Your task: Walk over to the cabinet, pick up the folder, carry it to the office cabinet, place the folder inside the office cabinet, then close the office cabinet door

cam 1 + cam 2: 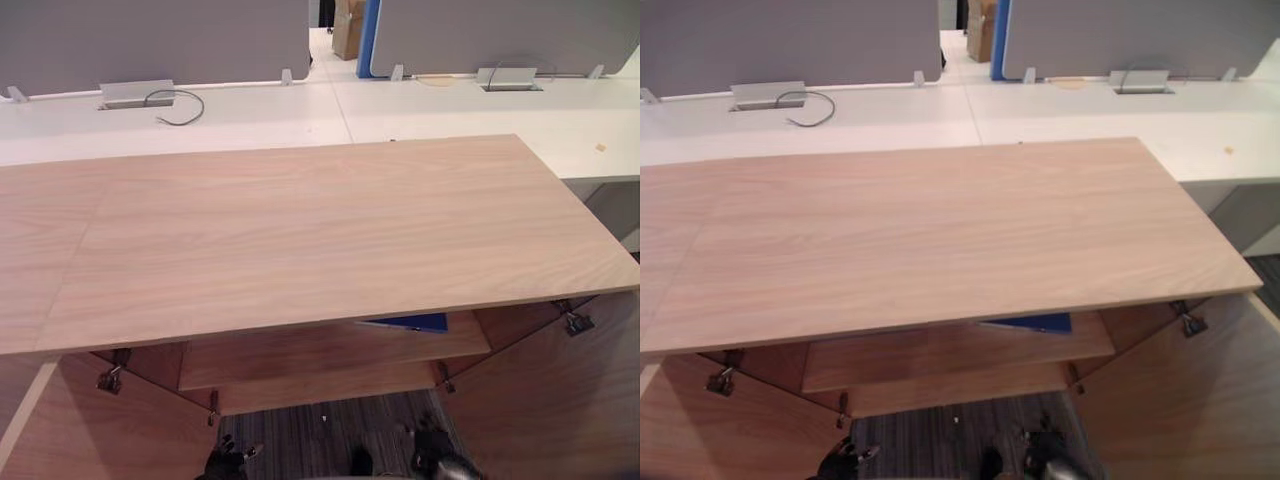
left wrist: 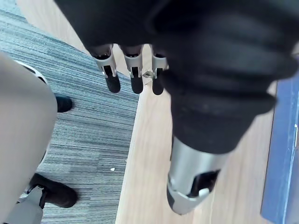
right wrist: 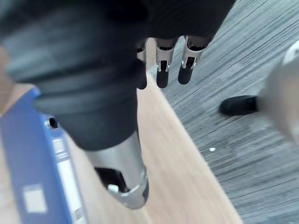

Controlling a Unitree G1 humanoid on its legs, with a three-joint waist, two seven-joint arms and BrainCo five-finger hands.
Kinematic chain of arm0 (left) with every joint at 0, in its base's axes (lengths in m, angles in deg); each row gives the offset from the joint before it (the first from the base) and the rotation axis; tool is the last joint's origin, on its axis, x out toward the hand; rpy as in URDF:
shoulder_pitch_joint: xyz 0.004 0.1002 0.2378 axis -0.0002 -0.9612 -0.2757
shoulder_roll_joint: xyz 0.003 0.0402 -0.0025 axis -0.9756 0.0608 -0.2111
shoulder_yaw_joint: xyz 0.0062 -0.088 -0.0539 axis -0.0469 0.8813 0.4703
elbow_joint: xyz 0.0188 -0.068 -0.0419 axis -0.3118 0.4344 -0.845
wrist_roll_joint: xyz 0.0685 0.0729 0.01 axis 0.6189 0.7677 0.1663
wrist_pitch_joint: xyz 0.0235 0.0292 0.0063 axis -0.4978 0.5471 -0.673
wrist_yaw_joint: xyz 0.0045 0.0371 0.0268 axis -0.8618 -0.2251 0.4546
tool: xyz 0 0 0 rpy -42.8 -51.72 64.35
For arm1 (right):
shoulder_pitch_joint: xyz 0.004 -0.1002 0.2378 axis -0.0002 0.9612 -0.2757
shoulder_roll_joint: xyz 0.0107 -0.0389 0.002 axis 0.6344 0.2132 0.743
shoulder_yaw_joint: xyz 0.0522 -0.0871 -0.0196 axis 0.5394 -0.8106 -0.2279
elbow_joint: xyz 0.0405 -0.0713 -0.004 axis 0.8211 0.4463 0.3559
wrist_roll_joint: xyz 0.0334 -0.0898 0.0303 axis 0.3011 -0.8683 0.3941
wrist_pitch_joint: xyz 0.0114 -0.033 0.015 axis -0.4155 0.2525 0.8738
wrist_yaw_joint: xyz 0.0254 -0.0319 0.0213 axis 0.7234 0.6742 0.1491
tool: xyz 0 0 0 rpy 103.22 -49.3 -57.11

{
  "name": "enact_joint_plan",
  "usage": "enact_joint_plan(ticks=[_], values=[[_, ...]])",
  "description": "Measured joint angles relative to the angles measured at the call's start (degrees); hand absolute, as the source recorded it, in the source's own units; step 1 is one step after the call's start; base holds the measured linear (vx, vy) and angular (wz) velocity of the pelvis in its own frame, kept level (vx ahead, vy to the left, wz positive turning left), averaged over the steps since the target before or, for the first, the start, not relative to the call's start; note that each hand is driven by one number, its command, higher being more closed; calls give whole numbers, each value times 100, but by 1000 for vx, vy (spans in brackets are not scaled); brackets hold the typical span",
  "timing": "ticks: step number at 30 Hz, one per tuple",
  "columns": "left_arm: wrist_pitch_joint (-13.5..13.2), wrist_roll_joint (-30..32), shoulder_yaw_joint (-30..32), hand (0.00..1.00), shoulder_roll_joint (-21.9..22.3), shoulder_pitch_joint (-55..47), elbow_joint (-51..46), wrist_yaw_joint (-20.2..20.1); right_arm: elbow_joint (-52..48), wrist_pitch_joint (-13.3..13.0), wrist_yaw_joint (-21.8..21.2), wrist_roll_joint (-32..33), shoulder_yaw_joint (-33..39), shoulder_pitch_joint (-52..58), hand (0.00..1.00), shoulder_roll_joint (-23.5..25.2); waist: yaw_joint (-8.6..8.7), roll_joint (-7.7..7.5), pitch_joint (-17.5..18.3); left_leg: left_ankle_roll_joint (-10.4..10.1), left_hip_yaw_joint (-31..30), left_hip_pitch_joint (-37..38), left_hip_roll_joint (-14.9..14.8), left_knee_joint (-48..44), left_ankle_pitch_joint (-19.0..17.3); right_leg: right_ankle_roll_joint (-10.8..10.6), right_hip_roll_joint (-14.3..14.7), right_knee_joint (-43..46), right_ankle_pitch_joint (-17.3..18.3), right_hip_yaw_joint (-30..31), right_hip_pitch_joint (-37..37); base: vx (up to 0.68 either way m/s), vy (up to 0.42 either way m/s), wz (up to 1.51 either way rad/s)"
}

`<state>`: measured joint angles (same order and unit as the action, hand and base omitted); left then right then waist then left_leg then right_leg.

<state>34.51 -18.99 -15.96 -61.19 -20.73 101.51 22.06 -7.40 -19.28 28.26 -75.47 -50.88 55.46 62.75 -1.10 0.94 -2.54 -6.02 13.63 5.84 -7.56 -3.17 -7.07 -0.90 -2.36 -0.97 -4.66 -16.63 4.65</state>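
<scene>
Left eye view has the blue folder (image 1: 405, 322) lying flat on the shelf (image 1: 300, 362) inside the cabinet (image 1: 300, 230), left door (image 1: 110, 430) and right door (image 1: 560, 400) swung wide. Left hand (image 2: 133, 74) and right hand (image 3: 162, 70) hang low, fingers loose, holding nothing (placing looks done). Closing wants flat fingers on a door's outer face and a steady push.
</scene>
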Motion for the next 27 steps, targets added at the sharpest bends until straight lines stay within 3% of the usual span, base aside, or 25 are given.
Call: enact_joint_plan(ticks=[3, 5, 7, 9, 11, 13, 16, 22, 27], values=[[-5, 6, -116, 0, -30, -55, -108, 20, -1176, -25, 285, -449, -164, -101, 0, -19, -16, -7, -24, 4, 36, -67, 27, -4, 1, 18, 22, -153, -145, 78, 19, -103, 5, -8], [-27, 12, -197, 0, -77, 17, -185, 43, -1732, -54, 421, -800, -318, -358, 0, -74, -52, -34, -297, 23, 144, -194, 16, -340, -75, 31, -29, 85, -140, 224, 205, -154, 18, -35], [-34, 3, -267, 0, -128, 224, -317, 94, -2330, -84, 540, -1149, -511, -779, 0, -224, -73, -10, -705, 138, 138, -956, -115, -1644, -492, 84, -129, 879, 76, 417, 804, -279, 15, -45], [-51, -165, -254, 0, -59, 319, -507, 175, -2742, -119, 700, -1391, -594, -1229, 0, -423, -83, 167, -1051, 293, 103, -1759, -361, -3079, -972, 104, -153, 2009, 480, 581, 1562, -236, 34, -39], [-114, -252, -257, 0, -18, 347, -637, 191, -2892, -114, 839, -1458, -596, -1554, 0, -532, -114, 243, -1259, 363, 76, -2084, -417, -3786, -1398, 84, -206, 3020, 888, 803, 2167, -250, 67, -45], [-155, -307, -208, 0, 28, 426, -807, 215, -3227, -110, 999, -1528, -619, -1932, 0, -657, -137, 254, -1380, 365, 126, -2690, -411, -4519, -2129, 14, -276, 4142, 1251, 1104, 3196, -285, 57, -50], [-154, -317, -181, 0, 21, 680, -833, 225, -3331, -98, 1065, -1552, -613, -2271, 0, -1050, -152, 265, -1607, 498, 209, -3335, -332, -5159, -2330, -24, -401, 4797, 1314, 1421, 3989, -323, 79, -16], [-268, -448, -43, 0, 41, 846, -1038, 222, -3126, -99, 1100, -1521, -587, -3057, 0, -1621, -225, 219, -1729, 538, 442, -4293, -300, -6109, -2631, -29, -484, 5822, 1454, 1860, 5259, -77, 86, -7], [-378, -536, -30, 0, 20, 947, -1170, 209, -2361, -98, 1107, -1308, -586, -3685, 0, -2145, -252, 220, -1854, 556, 435, -4783, -277, -6272, -2648, -39, -513, 5998, 1464, 1906, 5753, 24, 38, 6]])
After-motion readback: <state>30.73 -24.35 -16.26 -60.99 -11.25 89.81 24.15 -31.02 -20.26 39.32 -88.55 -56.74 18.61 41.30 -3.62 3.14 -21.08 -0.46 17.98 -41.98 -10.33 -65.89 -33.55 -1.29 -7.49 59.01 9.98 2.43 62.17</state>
